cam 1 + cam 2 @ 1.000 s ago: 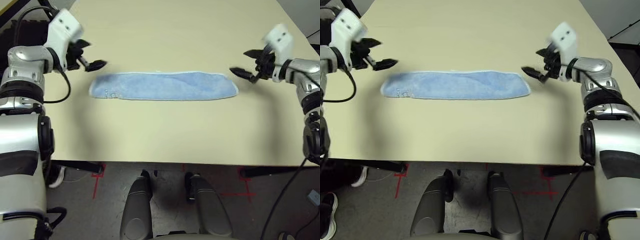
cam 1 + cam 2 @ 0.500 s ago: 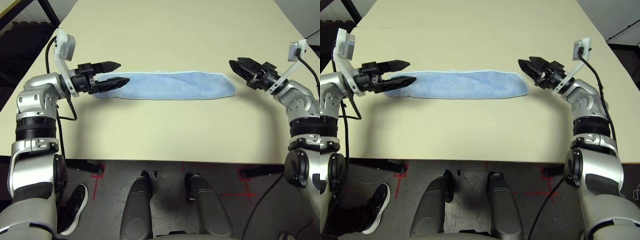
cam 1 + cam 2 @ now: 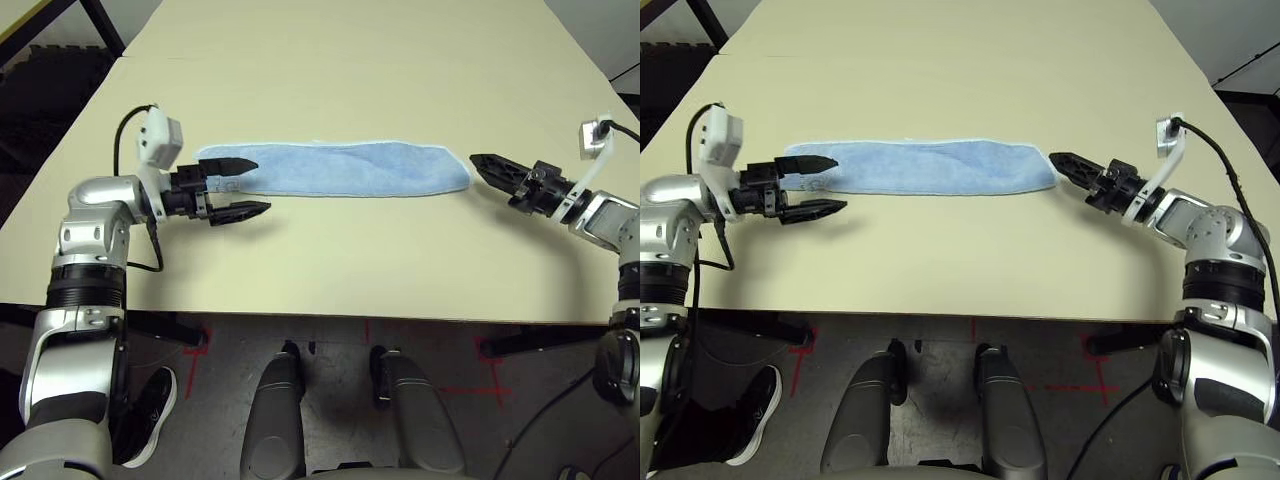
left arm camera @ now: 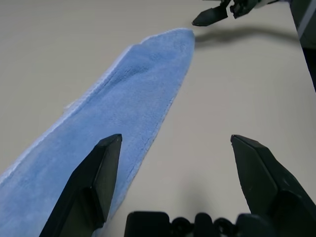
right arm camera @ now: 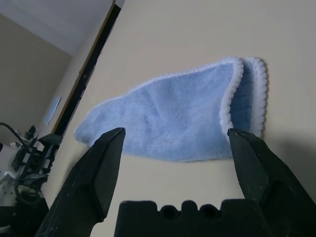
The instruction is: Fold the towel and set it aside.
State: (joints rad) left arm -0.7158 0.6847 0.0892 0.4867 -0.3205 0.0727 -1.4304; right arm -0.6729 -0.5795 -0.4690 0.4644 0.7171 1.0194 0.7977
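While the towel lies folded into a long strip across the table, both wide-open, empty grippers flank its 2 ends: left gripper straddling one, right gripper just beside the other.

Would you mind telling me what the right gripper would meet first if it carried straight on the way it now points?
Most likely the near end of the towel. The open right gripper points along the table at that end, just short of it, and its height above the tabletop is hard to judge.

Bare desk lies on every side of the towel. A claw stands off each short end: left claw, right claw.
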